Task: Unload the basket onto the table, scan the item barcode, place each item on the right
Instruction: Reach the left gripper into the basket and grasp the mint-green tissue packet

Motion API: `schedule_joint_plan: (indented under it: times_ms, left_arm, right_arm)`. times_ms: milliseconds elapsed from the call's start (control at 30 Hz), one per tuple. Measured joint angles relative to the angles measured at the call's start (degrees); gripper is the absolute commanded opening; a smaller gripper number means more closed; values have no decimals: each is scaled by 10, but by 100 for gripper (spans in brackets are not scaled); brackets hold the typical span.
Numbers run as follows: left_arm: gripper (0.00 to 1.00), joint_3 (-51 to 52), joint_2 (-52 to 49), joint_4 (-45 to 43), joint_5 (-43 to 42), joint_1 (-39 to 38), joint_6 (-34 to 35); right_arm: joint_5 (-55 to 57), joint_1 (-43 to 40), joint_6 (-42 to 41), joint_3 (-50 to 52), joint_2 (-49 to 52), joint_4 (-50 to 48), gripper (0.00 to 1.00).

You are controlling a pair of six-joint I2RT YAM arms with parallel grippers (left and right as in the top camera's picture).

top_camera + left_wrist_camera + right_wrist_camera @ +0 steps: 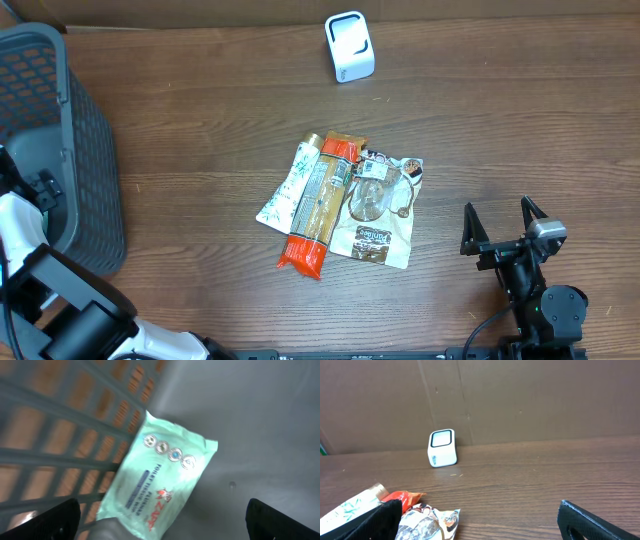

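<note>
A mint-green pack of tissue wipes [160, 477] lies on the grey basket's floor [260, 415], against its lattice wall [60, 425]. My left gripper [162, 517] hangs over it, open wide, a finger on either side and neither touching it. In the overhead view the left arm [22, 228] reaches into the basket [92, 150], and its jaws are hidden there. The white barcode scanner [349, 46] stands at the back of the table, also seen as the white scanner [442, 448]. My right gripper [497, 208] rests open and empty at the front right.
A pile of items lies mid-table: a white-and-green packet [288, 185], an orange-ended pasta packet [318, 215] and a white printed bag [382, 215]. The bag's corner [427, 520] shows by my right gripper's left finger. A cardboard wall [520, 400] backs the table.
</note>
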State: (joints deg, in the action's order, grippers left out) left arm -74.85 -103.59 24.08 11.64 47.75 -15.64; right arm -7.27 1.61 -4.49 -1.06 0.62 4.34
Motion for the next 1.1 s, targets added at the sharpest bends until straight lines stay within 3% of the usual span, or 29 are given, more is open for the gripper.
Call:
schedule_joint_plan:
  times_ms: [433, 767, 900, 933, 1000, 1033, 1100]
  left_arm:
    - [94, 5, -80, -18, -9, 19, -15]
    - [84, 4, -90, -34, -21, 45, -19]
    - [53, -3, -101, -35, -34, 48, -7]
    - [42, -7, -104, -33, -36, 48, -4]
    - [9, -10, -109, -29, -37, 48, 13]
    - [4, -12, -111, -28, -34, 48, 18]
    - [4, -17, -112, -26, -34, 48, 22]
  right_arm:
    - [0, 0, 0, 0, 0, 0, 100]
    - [0, 0, 0, 0, 0, 0, 100]
    - [0, 0, 0, 0, 0, 0, 100]
    - [0, 0, 0, 0, 0, 0, 100]
    - [0, 0, 0, 0, 0, 0, 100]
    - [0, 0, 0, 0, 0, 0, 100]
    - [0, 0, 0, 0, 0, 0, 100]
